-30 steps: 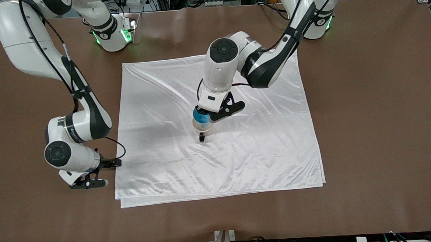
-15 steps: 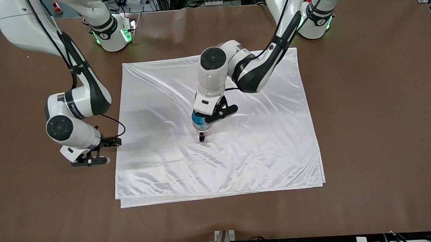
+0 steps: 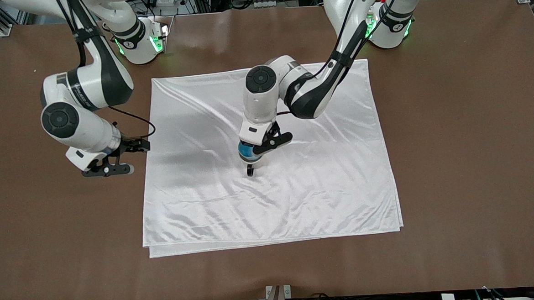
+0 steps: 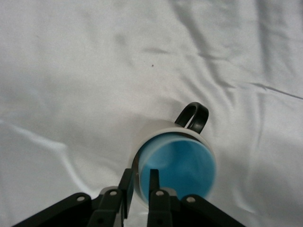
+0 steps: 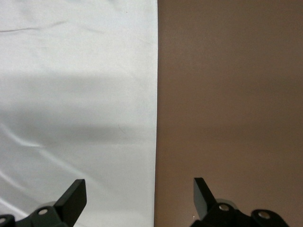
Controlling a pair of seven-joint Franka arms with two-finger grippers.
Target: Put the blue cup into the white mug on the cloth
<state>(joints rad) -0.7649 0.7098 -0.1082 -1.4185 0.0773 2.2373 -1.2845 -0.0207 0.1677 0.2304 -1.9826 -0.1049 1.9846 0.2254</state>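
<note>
The white mug (image 3: 251, 161) stands near the middle of the cloth (image 3: 323, 179), with its black handle (image 3: 250, 171) toward the front camera. The blue cup (image 3: 247, 149) sits down inside it. In the left wrist view the blue cup (image 4: 182, 165) fills the mug's rim (image 4: 156, 128). My left gripper (image 3: 251, 151) is letting go of the blue cup's wall (image 4: 139, 177), one finger inside and one outside. My right gripper (image 3: 111, 166) hangs open and empty over the cloth's edge at the right arm's end; in the right wrist view (image 5: 139, 196) it straddles that edge.
The brown table (image 3: 453, 135) surrounds the cloth on all sides. The cloth is folded double, with soft wrinkles near the mug. The right wrist view shows cloth (image 5: 75, 94) beside bare table (image 5: 227, 94).
My left gripper has lowered the blue cup into the white mug. My right arm has risen and moved away from the front camera along the cloth's edge.
</note>
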